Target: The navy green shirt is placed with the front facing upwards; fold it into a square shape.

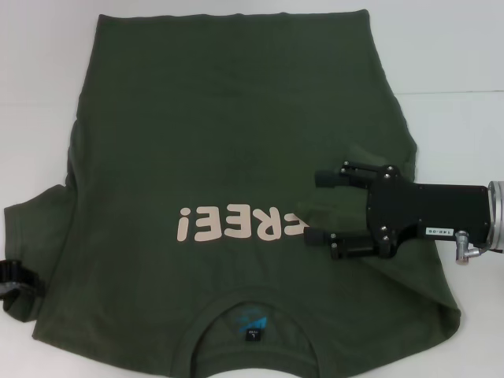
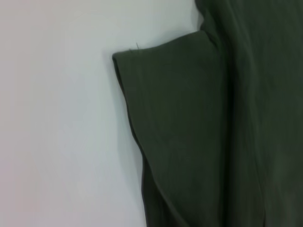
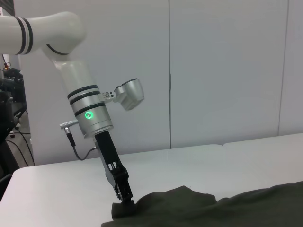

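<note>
1. The left gripper (image 1: 17, 277) is at the left sleeve (image 2: 175, 118) of the navy green shirt (image 1: 228, 142), just opening to let go of its cuff.
2. The shirt lies front-up on the white counter (image 1: 457, 47), long axis running away from the robot, neck label (image 1: 253, 331) nearest, pale "FREE!" lettering (image 1: 236, 223) across the chest.
3. The right gripper (image 1: 329, 213), released, hovers just right of the lettering, over the folded-in right sleeve.

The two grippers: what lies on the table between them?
In the head view only the green shirt, with its pink FREE! lettering, spans from the left gripper at its sleeve to the right gripper above the other side.
</note>
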